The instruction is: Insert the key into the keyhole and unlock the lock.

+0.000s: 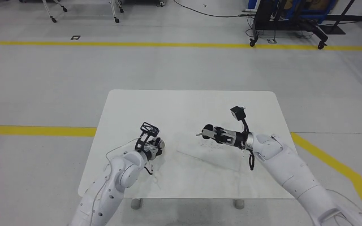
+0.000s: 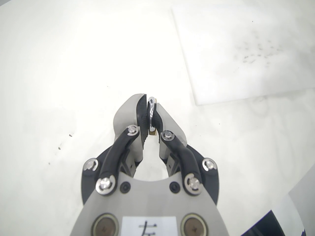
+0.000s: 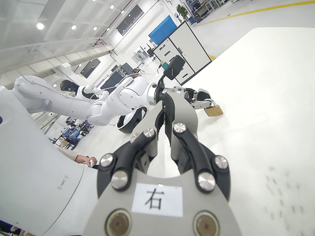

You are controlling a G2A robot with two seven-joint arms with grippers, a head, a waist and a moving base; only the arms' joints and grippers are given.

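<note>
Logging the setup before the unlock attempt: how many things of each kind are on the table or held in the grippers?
Brass padlock: 1
Key: 1
White sheet: 1
Total: 3

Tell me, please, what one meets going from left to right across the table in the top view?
left end effector gripping the padlock → right end effector → right arm's wrist camera

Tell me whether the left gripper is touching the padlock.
Touching. The left wrist view shows the left gripper clamped on the shackle of the padlock.
</note>
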